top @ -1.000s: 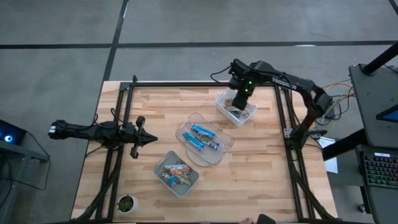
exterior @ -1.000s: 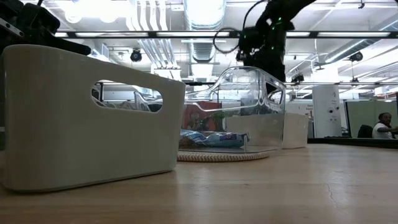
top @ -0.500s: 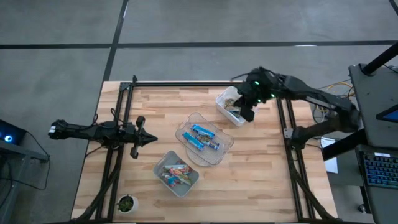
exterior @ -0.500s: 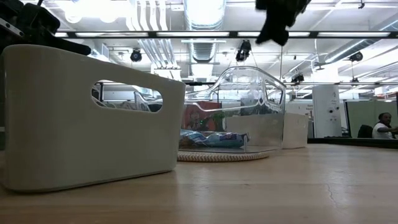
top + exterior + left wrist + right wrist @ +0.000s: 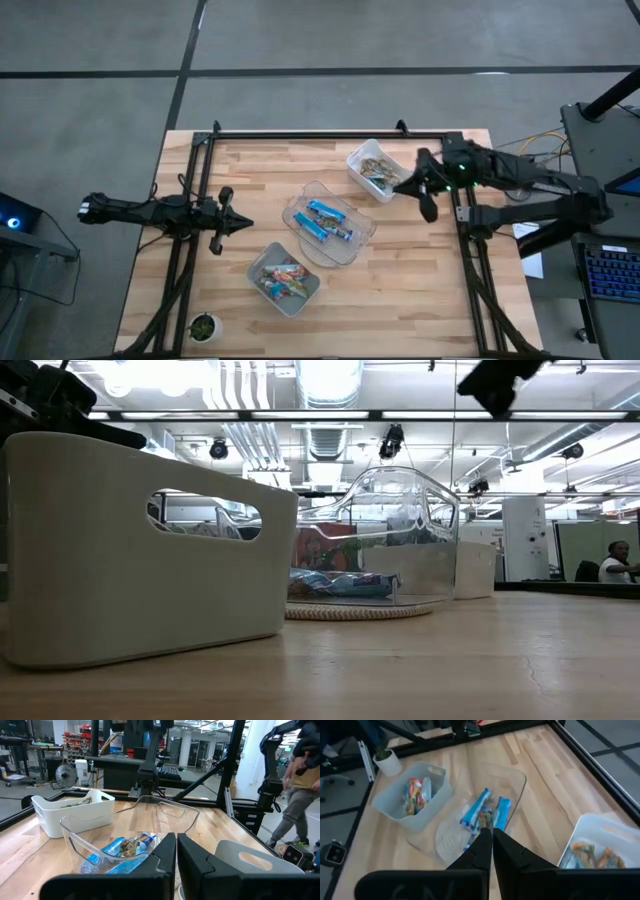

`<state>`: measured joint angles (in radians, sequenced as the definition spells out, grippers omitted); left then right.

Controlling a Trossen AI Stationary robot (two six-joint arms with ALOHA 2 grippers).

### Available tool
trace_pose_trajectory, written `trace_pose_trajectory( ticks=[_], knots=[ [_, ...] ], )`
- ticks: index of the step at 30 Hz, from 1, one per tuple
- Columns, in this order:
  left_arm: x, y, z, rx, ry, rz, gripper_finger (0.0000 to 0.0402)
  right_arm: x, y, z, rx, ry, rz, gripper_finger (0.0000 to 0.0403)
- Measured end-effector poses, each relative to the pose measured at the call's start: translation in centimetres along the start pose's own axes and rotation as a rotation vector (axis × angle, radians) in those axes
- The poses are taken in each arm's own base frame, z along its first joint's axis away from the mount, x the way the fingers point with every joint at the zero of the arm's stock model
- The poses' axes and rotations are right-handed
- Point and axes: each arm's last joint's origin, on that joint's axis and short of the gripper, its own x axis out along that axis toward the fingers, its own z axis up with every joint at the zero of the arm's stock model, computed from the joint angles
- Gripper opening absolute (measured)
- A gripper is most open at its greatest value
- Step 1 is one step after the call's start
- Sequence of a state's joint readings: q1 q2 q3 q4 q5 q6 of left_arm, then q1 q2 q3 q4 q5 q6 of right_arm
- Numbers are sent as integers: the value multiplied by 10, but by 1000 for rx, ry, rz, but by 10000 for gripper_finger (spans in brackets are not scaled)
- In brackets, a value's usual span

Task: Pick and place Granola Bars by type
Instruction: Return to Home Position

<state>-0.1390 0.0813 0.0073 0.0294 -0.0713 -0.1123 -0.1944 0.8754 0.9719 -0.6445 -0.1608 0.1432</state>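
Right gripper [image 5: 402,185] is hanging above the table [image 5: 420,285], just beside the white bin [image 5: 352,160] on the side facing the right arm, and is not touching it. Its jaws are pressing together and carrying nothing. In the low view it is showing only as a dark shape at the top edge.

Left gripper [image 5: 244,225] is waiting over the table's left side, pointing toward the clear bin [image 5: 362,240]. Its jaws are pressing together, empty.

The bars are lying sorted in three bins. In the high view these are running in a slanted row from lower left to upper right.
- Brown bars [image 5: 378,170] are sitting in the white bin, at the upper right end.
- Blue bars [image 5: 325,220] are lying in the clear bin, in the middle.
- Red bars [image 5: 282,277] are lying in the grey bin [image 5: 258,268], at the lower left end.

A small pot [image 5: 203,326] is standing at the table's lower left corner. In the left wrist view a person [image 5: 300,780] is standing beyond the table. In the low view a second person [image 5: 612,563] is showing far off in the room.
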Motion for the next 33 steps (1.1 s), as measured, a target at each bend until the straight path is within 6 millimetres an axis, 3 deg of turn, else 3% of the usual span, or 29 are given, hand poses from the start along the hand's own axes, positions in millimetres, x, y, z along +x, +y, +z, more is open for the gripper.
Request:
trace_pose_trajectory(
  ticks=[7, 13, 20, 28, 33],
  knots=[
    [0, 0, 0, 0, 0, 0, 0, -9, 8, -43, 28, -110, 31, 8],
    [0, 0, 0, 0, 0, 0, 0, -6, 7, -67, -11, -249, 81, 9],
    [0, 0, 0, 0, 0, 0, 0, -7, 1, -92, -183, -320, 68, 9],
    [0, 0, 0, 0, 0, 0, 0, -9, -3, -109, -143, -446, 95, 9],
    [0, 0, 0, 0, 0, 0, 0, 1, -5, -121, -156, -551, 109, 9]
  ],
)
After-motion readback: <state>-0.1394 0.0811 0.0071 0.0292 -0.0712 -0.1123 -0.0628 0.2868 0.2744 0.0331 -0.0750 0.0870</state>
